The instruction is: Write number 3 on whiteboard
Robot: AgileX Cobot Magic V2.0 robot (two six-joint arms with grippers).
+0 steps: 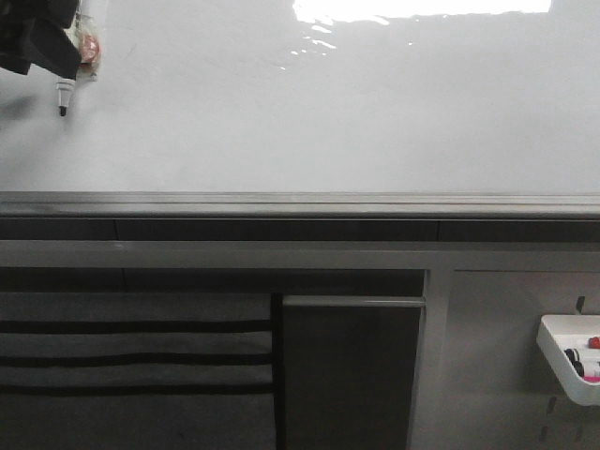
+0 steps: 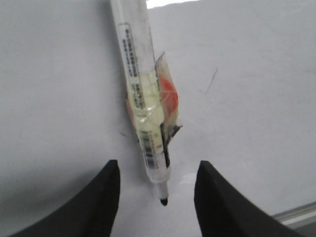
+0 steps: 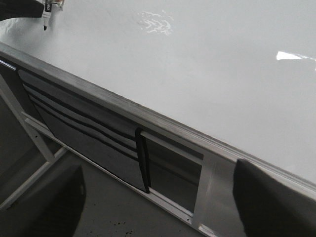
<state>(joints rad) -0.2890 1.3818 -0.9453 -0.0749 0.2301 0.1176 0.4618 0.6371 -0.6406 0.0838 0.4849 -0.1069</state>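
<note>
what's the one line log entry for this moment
stage: pre-write | left gripper: open, marker in front, tip near whiteboard, contact unclear | right gripper: open, idle | number 3: none visible

1. No counter in view; whiteboard (image 1: 309,112) fills upper frame, glossy white, glare at top right.
2. Grey metal rail (image 1: 300,202) along its bottom edge, mid frame.
3. Board surface unmarked except for a short dark line.
</note>
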